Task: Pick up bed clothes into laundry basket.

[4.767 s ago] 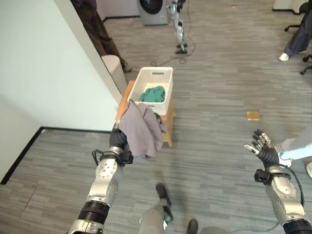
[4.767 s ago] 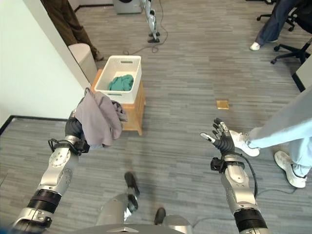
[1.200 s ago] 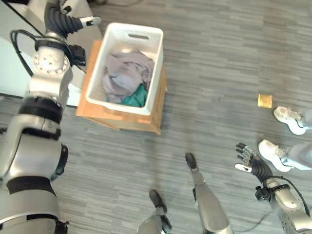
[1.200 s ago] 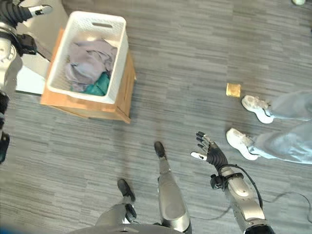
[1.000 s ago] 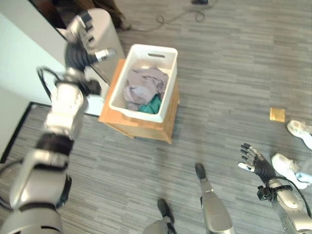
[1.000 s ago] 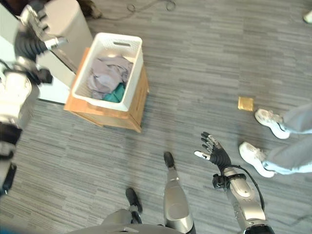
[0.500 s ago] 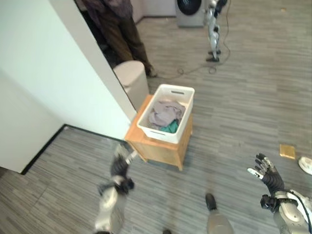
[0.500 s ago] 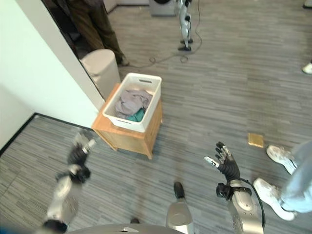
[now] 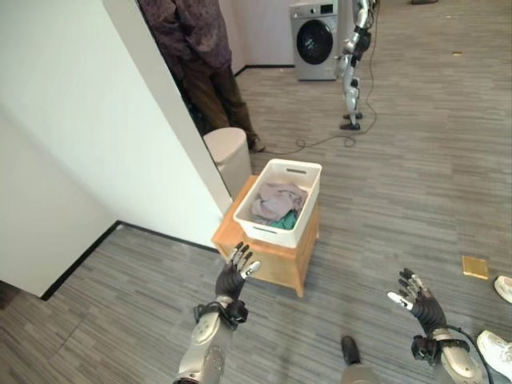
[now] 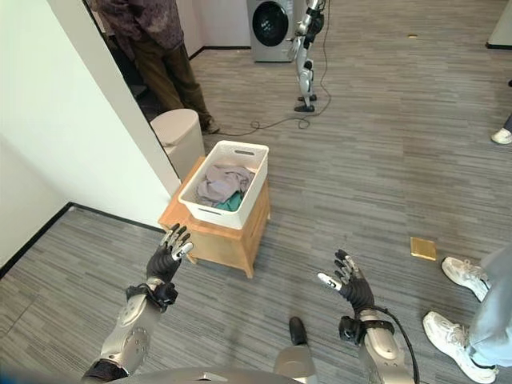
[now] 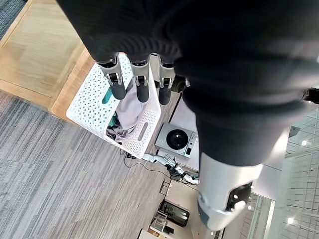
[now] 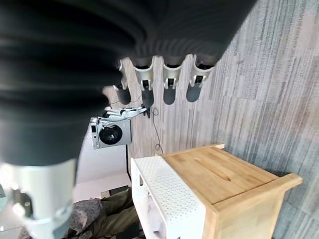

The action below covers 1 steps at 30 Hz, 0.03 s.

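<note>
The basket (image 9: pixel 282 200) sits on a wooden stand (image 9: pixel 272 258) beside a white wall (image 9: pixel 96 120). Grey cloth (image 10: pixel 222 181) and a green piece (image 10: pixel 233 203) lie heaped inside the basket, below its rim. The left hand (image 9: pixel 234 278) hangs in front of the stand, fingers straight and spread, holding nothing. The right hand (image 10: pixel 349 287) is well apart from the basket, to the right, fingers likewise spread and empty.

The cloth looks light, soft and limp; it would sag and drape from any hold. A bunched fold near the heap's top is probably the best place to grip, though the folds are hard to make out. No legible writing appears on the basket or stand
</note>
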Tool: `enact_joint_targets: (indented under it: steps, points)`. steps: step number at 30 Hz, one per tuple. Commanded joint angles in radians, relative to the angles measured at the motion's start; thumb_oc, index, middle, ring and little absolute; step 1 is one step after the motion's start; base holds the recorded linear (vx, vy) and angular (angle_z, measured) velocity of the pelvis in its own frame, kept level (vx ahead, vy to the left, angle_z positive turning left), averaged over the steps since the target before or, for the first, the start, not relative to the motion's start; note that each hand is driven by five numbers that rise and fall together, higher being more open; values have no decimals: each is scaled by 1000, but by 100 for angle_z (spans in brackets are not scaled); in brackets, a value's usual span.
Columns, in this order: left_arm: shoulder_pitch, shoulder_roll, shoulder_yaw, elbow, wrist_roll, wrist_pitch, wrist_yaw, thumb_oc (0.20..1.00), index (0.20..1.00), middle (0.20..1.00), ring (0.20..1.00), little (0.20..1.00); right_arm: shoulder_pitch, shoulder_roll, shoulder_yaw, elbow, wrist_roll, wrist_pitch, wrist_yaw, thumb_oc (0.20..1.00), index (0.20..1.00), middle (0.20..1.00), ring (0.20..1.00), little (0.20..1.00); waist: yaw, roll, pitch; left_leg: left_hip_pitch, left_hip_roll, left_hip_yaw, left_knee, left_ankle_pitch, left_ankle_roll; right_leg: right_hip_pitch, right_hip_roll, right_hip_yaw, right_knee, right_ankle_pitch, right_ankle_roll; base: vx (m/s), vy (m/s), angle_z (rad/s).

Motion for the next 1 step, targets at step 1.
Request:
enact_joint_targets:
  steps: [1]
  points:
    - [-72, 39, 29, -1, 40, -41, 4, 1000, 1000, 1000, 1000, 1000, -61, -28, -18, -42, 19, -40, -6, 1000, 1000, 1000, 1000, 1000, 8, -7, 49, -8, -12, -32, 54, -31, 6, 49, -14, 0, 98, -115, 25, 0, 0, 0]
